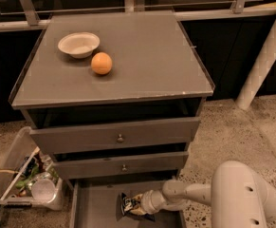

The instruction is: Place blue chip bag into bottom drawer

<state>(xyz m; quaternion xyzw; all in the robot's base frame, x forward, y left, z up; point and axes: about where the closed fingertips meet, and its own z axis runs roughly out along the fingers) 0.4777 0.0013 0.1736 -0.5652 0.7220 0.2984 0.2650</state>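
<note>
The bottom drawer [97,208] of the grey bench [142,56] is seen pulled out, its flat floor exposed so that something can be lowered into it from above. The pincer [138,205] is positioned inside the drawer's opening, over the middle of its floor and slightly toward its right wall, at the end of a pale arm [194,194] that is brought in low from the drawer's right side, presumably so that the fronts above the drawer are cleared. The pincer is closed on the blue chip bag [128,203], which is held at the tip on the side facing the drawer's left wall. The bag is carried on edge and tilted rather than lying flat, which suggests that it is gripped and not yet let go. Whether its lower edge touches the drawer floor cannot be told. The placing is judged to be nearly done: only a release, and a retreat of the arm out of the drawer, seem to be left. A gentle release is called for, since a light crinkly bag can cling or tip. Directly above the drawer, the two upper drawers [118,137] are shut. Higher above it, on the bench top, a white bowl [78,44] and an orange [102,63] are left near each other but apart. Just beyond the drawer's left wall, a clear bin [28,179] of clutter is set on the ground.
</note>
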